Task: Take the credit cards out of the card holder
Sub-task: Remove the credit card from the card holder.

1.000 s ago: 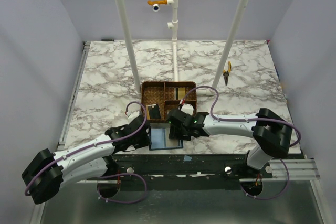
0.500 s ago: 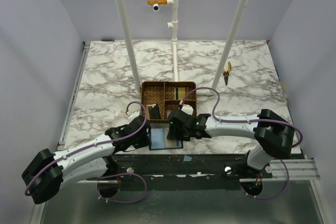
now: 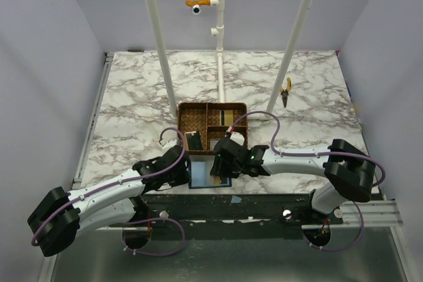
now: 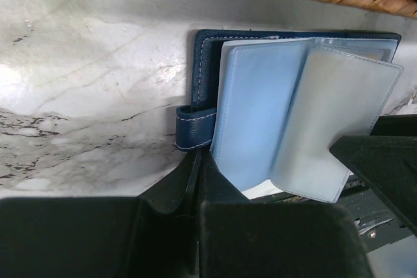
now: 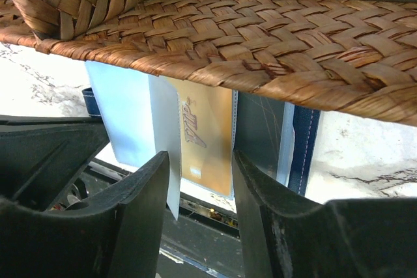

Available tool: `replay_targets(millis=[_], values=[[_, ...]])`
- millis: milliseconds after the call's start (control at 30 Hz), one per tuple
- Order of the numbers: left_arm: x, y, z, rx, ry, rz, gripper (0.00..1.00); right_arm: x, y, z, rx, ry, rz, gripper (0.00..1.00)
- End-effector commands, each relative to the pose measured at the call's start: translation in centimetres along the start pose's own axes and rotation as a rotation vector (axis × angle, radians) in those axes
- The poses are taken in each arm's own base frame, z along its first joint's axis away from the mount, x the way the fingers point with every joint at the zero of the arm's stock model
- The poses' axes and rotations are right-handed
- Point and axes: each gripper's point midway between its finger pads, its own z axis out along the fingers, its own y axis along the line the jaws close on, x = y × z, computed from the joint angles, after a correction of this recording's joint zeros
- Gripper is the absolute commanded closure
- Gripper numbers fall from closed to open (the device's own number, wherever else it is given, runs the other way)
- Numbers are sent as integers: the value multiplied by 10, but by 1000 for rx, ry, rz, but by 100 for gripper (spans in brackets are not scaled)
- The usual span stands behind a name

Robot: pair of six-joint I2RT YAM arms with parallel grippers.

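I hold R gripper [image 5: 199,170] spread over gold card [image 5: 207,128]; L gripper [image 4: 199,183] clamps card holder [image 4: 201,63]. Next: pinch, pull.

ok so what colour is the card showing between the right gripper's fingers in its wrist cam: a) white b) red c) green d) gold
d: in the right wrist view a gold card sits in a clear sleeve of the open navy card holder, framed by the gap between the fingers of the right gripper.
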Motion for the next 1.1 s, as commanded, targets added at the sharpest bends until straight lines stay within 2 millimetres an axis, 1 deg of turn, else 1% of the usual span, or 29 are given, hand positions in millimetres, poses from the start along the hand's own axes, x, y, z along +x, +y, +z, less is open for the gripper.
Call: replay_targets(millis=[0,100,267,433,600,933,1000,1033,1067], values=[[16,20,2,-46,54,21,100,-4,15,-7,-60,-18,16,51],[15,18,-1,-39,52,24,100,-6,18,-10,-67,-24,14,47],[12,13,-12,-11,40,24,100,-4,19,-6,-69,-15,13,45],[7,5,-24,26,33,39,100,-5,22,-7,-86,-18,18,34],[5,-3,-31,50,33,46,100,-2,24,-3,-91,-6,21,29],[-9,-35,-54,155,13,80,100,-2,30,1,-99,7,3,19],[-11,-39,-56,169,9,87,100,-2,30,0,-101,4,1,14],[-12,-41,-57,175,5,89,100,-3,31,-1,-107,2,3,13],[-10,-44,-59,195,22,93,100,-3,30,-2,-108,0,3,11]])
